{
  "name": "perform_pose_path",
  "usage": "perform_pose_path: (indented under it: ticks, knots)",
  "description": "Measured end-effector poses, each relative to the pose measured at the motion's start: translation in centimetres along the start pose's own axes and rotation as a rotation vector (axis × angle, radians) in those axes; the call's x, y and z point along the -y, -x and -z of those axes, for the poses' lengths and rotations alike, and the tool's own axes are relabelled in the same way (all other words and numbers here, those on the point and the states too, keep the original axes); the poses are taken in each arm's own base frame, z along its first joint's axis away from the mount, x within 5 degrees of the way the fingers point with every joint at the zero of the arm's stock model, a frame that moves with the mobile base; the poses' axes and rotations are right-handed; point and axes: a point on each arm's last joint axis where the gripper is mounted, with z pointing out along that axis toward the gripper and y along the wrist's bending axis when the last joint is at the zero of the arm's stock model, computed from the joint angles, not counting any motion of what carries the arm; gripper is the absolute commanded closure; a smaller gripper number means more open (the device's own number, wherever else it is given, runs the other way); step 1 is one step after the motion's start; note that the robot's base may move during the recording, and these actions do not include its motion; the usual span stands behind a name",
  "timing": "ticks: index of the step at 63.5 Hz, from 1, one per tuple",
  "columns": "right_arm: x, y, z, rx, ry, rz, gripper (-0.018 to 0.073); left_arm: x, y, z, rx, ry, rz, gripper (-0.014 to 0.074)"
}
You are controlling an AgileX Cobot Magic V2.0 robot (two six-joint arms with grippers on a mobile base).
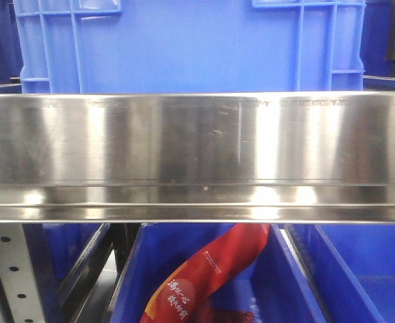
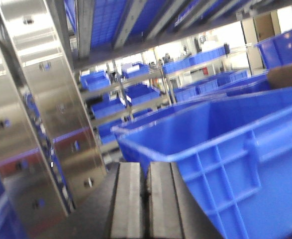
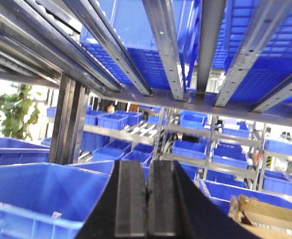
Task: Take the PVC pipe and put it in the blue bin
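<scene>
Not showing the PVC pipe in any view. Showing glossy moulded blue bin (image 2: 220,164) with ribbed wall just beside left tool (image 2: 146,199), pads pressing together, holding nothing. Pointing right tool (image 3: 148,199), pads likewise meeting, toward brushed-steel shelf rails (image 3: 160,45). Filling front view with shiny steel beam (image 1: 197,155).

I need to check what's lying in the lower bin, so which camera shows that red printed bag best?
The front-facing view: the red bag lies in a lower blue bin, below the steel shelf rail. Neither wrist view shows it; each shows only closed fingers, bins and racking.
</scene>
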Motion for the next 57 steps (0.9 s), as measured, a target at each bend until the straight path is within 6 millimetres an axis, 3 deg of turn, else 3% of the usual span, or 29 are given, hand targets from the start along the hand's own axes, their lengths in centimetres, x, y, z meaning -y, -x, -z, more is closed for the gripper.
perform_pose_path:
  ticks: [11, 24, 57]
  knots:
    - [-0.2, -1.6, 1.6, 0.013, -0.007, -0.019, 0.0718, 0.7, -1.0, 0.8, -0.069, 0.028, 0.012, 0.0707]
    - [-0.4, -3.5, 1.7, -0.031, -0.006, -0.024, 0.0718, 1.2, -2.5, 1.2, -0.117, 0.054, 0.019, 0.0707]
    - [-0.4, -3.8, 1.6, -0.039, -0.005, -0.030, 0.0722, 1.5, -2.4, 1.6, -0.107, 0.054, 0.008, 0.0707]
